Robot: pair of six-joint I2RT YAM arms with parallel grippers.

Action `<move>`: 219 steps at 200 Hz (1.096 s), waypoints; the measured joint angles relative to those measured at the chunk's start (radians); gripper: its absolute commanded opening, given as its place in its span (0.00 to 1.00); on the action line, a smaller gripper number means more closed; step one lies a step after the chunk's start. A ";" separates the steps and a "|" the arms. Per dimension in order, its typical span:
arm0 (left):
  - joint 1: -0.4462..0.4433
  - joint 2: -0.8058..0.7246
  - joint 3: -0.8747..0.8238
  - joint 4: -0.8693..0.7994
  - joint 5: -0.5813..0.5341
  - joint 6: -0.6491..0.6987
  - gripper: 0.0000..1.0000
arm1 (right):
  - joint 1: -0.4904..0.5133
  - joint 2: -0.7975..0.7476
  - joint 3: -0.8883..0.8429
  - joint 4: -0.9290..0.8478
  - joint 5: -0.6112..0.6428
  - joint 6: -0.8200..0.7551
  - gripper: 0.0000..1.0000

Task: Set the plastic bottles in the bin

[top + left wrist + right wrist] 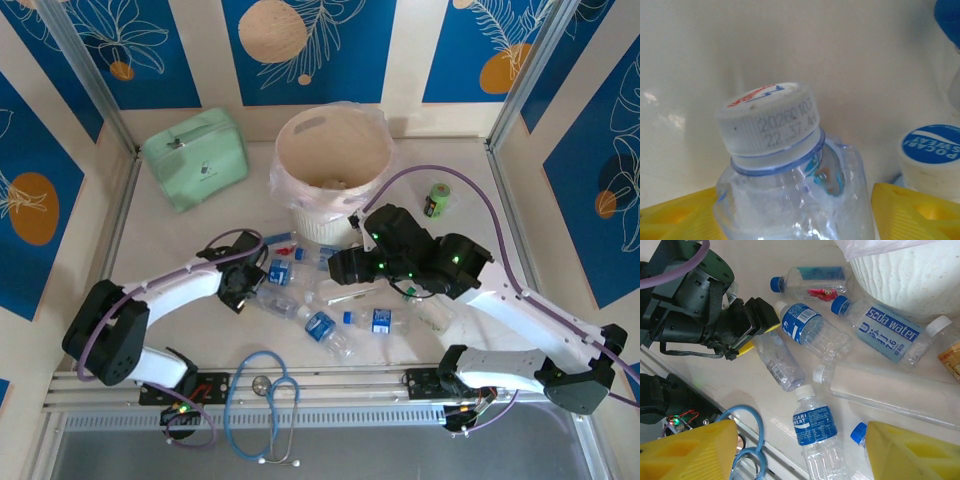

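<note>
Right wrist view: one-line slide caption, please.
Left gripper straddles a clear bottle while more plastic bottles lie scattered on the table near the bin.

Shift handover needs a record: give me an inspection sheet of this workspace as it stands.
Surface: cream table.
Job's things: plastic bottles lie scattered before the bin, which is upright with a clear liner.
Clutter: mint-green zip case, stethoscope, small green cylinder.
End effectors: left end effector straddles a white-capped bottle, grip unclear; right end effector open, pointed at a Pocari Sweat bottle.
Cables: purple cables loop along both arms.
Surroundings: blue-and-cream patterned panels, metal frame posts.
</note>
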 measured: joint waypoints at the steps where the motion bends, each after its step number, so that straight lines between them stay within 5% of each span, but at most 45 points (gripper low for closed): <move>1: 0.000 0.001 0.000 0.000 0.000 0.000 0.71 | 0.000 0.000 0.000 0.000 0.000 0.000 0.69; 125: 0.000 0.021 -0.004 -0.015 -0.001 0.030 0.55 | 0.002 0.005 0.000 0.005 0.000 0.011 0.67; 180: 0.000 -0.151 0.016 -0.078 0.000 0.084 0.54 | 0.013 0.018 0.019 0.008 -0.025 0.010 0.67; 219: -0.002 -0.296 0.175 -0.145 0.004 0.193 0.53 | 0.045 0.072 0.092 0.027 -0.092 0.002 0.79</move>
